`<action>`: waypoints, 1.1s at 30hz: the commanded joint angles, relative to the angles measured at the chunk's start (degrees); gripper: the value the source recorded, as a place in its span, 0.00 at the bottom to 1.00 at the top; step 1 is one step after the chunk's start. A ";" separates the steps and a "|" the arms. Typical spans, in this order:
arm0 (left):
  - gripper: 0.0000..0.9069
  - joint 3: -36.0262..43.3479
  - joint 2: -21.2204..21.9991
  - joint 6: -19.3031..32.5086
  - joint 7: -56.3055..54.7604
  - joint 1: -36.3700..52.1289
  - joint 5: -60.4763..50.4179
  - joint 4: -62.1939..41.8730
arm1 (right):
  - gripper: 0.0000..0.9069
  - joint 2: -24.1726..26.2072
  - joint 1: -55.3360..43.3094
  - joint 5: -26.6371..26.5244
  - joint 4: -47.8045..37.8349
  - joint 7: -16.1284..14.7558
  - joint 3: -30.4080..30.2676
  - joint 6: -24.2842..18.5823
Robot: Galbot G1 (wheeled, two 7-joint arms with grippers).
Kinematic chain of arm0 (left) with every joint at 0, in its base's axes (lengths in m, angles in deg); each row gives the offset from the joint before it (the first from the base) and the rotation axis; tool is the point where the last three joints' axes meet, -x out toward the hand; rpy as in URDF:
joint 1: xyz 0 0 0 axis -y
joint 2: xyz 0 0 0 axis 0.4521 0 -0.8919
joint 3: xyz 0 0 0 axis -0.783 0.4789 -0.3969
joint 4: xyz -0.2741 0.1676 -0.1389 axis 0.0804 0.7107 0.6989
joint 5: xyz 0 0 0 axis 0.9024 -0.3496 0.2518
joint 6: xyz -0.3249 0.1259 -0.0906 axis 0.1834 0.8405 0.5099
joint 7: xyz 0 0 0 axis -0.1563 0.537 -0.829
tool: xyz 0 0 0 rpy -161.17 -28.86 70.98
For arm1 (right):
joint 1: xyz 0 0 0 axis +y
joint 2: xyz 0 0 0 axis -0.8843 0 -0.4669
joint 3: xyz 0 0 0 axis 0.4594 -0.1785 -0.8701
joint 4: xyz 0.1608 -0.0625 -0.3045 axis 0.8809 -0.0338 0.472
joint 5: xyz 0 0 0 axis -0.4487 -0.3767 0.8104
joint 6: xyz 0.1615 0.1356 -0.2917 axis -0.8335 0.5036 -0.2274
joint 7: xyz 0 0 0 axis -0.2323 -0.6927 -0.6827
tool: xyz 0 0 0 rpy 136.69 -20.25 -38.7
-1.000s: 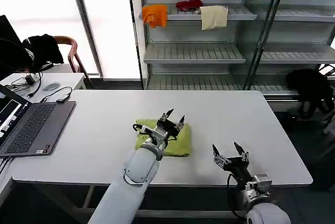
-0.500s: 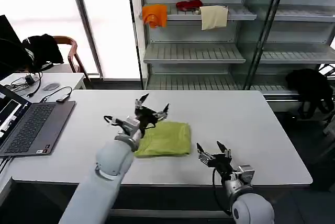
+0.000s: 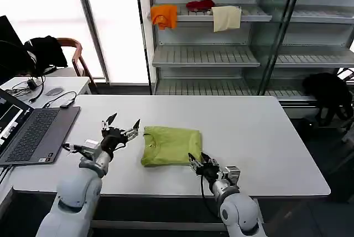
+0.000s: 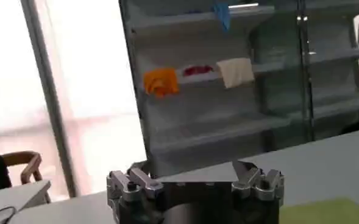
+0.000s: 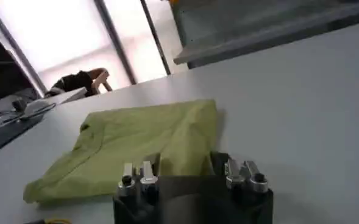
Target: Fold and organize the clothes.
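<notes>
- White table (image 3: 249, 132), the largest surface, spans the head view; a grey laptop (image 3: 30, 134) sits on its left end.
- Metal shelves (image 3: 204, 54) stand behind the table, with orange, red and cream cloths on an upper shelf.
- Lime-green shirt (image 3: 170, 145) lies folded into a compact rectangle near the table's middle, toward the front edge, collar side facing the left arm. It looks slightly longer across than front to back, though only by a little.
- Left gripper (image 3: 120, 130) hovers just beside the shirt's left edge, apart from it, fingers spread wide and holding nothing.
- Right gripper (image 3: 203, 164) sits low at the table's front edge, just off the shirt's front-right corner, fingers parted and empty. In its wrist view the shirt (image 5: 145, 146) lies directly ahead, very near the fingertips.
- Judgement: the folding appears done, so tidying or moving the bundle remains. The shirt lies between the two grippers, to the right of the left one and ahead and left of the right one. The right seems marginally nearer, though either could reach it.
</notes>
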 commanded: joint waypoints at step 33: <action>1.00 -6.72 0.85 3.47 0.30 -10.72 2.43 1.88 | 1.00 1.97 9.99 14.30 11.92 -1.60 5.96 0.38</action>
